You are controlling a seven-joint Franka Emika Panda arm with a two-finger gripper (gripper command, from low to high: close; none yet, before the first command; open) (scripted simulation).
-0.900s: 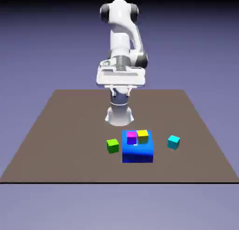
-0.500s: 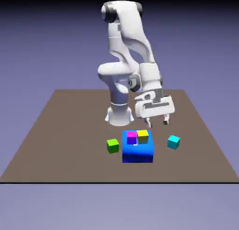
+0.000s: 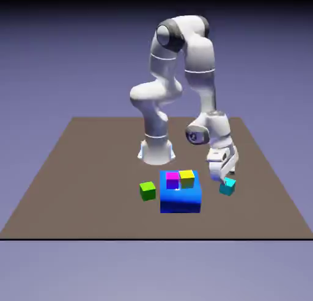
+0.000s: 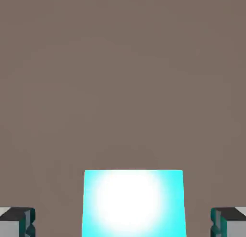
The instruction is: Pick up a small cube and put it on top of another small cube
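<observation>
Hand view: clear gaps beside cyan cube (image 4: pixel 133 202).

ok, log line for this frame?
phase: pre-grasp | end effector: open, straddling small cyan cube, fingers clear of its sides | cube on brown table | magenta and yellow cubes on big blue block

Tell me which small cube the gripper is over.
The cyan cube, alone at the exterior view's right, between the open gripper's fingertips. The green, magenta and yellow cubes sit further left.
</observation>
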